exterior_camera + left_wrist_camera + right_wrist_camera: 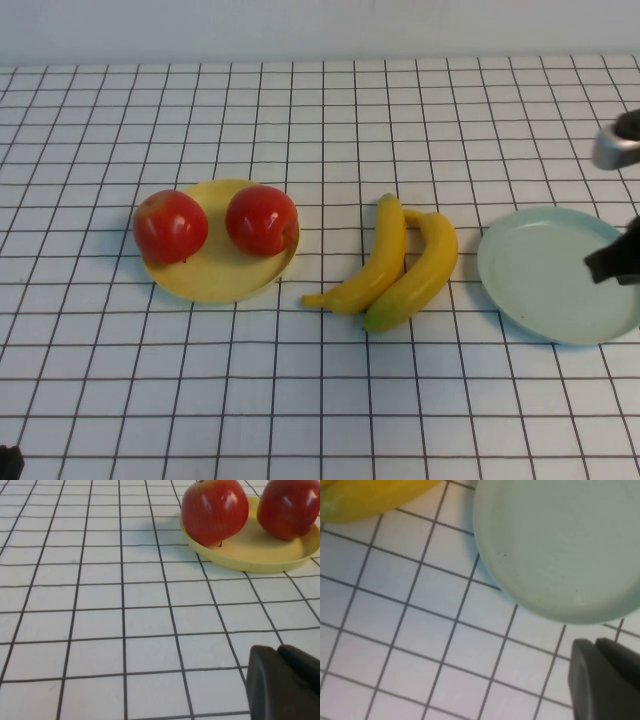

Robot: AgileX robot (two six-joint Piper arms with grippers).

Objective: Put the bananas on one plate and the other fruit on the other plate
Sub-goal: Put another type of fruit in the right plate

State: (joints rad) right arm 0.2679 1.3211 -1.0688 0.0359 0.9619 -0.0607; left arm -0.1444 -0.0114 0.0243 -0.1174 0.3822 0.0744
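Two red apples point(170, 226) point(262, 220) sit on the pale yellow plate point(215, 275) at the left. Two yellow bananas point(375, 270) point(425, 265) lie side by side on the table between the plates. The pale blue-green plate point(545, 270) at the right holds nothing. My right gripper point(612, 265) is shut and empty, above that plate's right part; its wrist view shows the plate point(560, 545) and a banana's edge point(370, 497). My left gripper point(280, 652) is shut and empty, low near the table's front left corner point(8, 462), looking at the apples point(215, 511) and the yellow plate point(250, 555).
The table is covered by a white cloth with a dark grid point(320, 400). A metallic part of the right arm point(618, 140) shows at the right edge. A pale wall runs along the far edge.
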